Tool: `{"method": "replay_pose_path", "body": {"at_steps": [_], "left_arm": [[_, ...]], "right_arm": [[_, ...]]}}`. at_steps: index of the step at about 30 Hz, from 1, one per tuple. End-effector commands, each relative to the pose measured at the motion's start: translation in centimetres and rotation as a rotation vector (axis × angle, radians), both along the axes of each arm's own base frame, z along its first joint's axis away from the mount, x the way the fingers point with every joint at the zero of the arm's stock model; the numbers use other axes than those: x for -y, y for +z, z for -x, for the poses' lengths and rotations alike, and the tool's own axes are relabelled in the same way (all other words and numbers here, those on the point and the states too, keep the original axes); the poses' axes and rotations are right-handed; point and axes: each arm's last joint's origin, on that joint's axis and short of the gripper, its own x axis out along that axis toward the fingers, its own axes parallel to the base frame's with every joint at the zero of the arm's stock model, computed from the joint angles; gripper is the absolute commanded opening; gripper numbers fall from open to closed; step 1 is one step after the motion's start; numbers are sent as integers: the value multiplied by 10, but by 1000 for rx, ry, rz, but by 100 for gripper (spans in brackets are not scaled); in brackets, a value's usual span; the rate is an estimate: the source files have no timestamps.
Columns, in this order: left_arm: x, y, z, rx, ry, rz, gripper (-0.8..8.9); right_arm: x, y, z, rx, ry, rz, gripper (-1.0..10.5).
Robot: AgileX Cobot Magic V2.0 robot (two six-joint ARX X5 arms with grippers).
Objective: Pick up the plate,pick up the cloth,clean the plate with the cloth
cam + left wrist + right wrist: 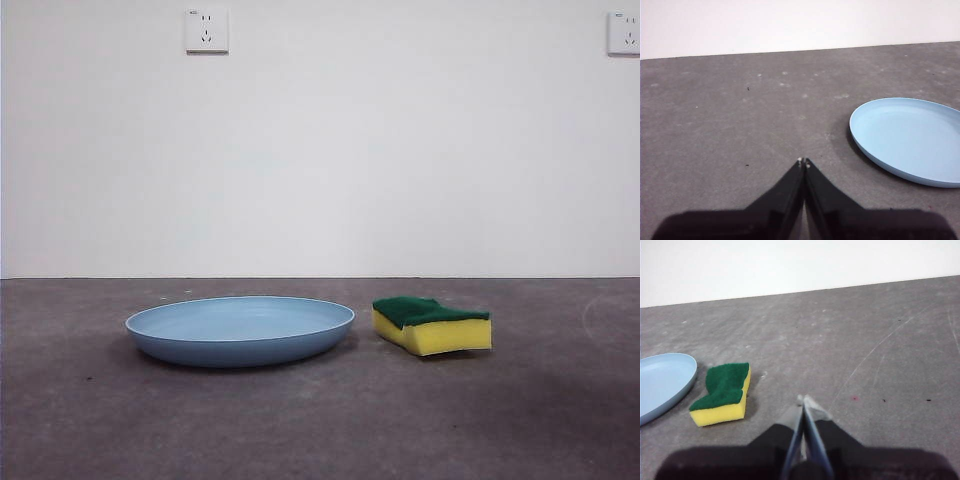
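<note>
One plate and one sponge were seen on the gray table, the sponge lying just beside the plate at its 3 o'clock, green layer up. Two grippers were counted: the left gripper and the right gripper, each pressed closed and empty. Two wall sockets were seen farthest back.

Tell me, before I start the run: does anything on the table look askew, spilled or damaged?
Nothing stands out. The plate sits flat and empty on the table, the sponge lies beside it, green side up, apart from it. Both tools, left and right, are shut and hold nothing.
</note>
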Motion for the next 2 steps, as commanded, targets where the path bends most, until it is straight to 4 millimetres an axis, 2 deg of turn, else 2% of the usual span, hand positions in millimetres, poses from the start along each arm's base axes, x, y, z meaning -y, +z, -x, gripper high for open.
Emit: {"method": "replay_pose_path", "body": {"at_steps": [1,2], "left_arm": [[0,-4,-1,-10,4,8,-4],[0,-4,-1,-10,4,8,-4]], "right_arm": [[0,-4,0,-17,0,-8,2],[0,-4,0,-17,0,-8,2]]}}
